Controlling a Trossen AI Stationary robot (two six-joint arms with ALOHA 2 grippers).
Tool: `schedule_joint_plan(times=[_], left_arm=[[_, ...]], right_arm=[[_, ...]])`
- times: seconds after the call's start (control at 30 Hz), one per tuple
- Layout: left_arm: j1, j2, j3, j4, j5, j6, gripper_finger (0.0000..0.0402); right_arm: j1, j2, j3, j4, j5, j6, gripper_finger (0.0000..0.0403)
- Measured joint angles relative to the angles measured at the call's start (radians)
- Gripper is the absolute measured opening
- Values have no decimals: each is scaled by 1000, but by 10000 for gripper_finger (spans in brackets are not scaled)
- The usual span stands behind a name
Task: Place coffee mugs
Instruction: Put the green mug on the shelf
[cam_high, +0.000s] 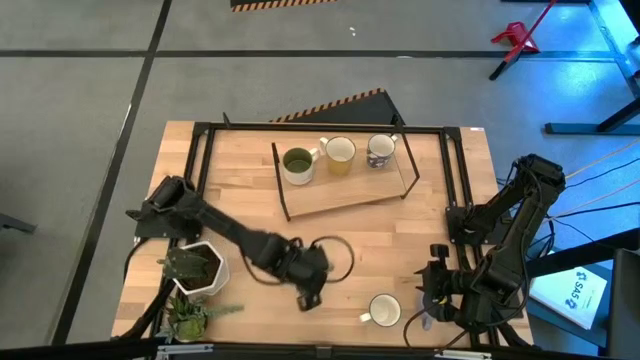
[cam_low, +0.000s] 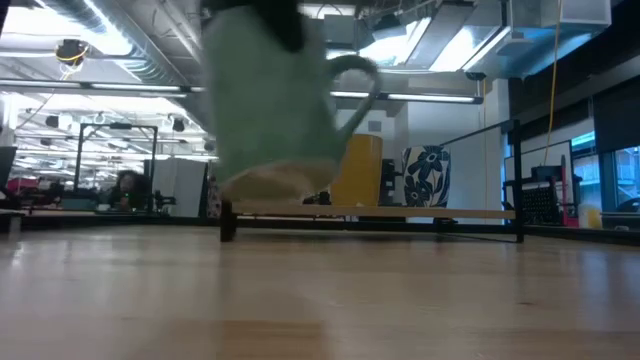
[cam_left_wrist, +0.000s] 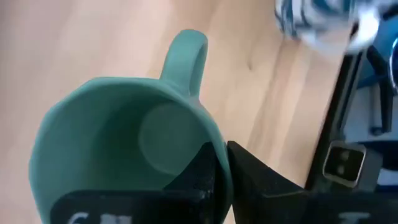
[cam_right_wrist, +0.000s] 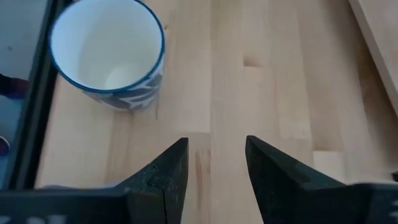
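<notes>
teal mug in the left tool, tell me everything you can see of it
The teal-green glazed ceramic mug is round with a faceted-looking wall, a loop handle on its side and nothing inside. The left tool is shut on its rim, one finger inside and one outside. In the low view it appears lifted off the light wooden table, slightly tilted, handle turned away from the fingers.

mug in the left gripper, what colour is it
Teal-green, with a bare tan base. The mug shows best in the left wrist view.
</notes>
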Motion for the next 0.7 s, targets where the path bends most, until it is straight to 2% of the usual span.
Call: schedule_joint_plan(times=[0.2,0.4,0.7], left_arm=[[137,-1,111,-24,-68,154,16],[314,-1,128,-29,-91,276,16],[525,-1,128,-60,-17,381,16]], right_arm=[[0,0,0,-1,24,9,149],[0,0,0,-1,17,12,149],[0,0,0,-5,18,38,149]])
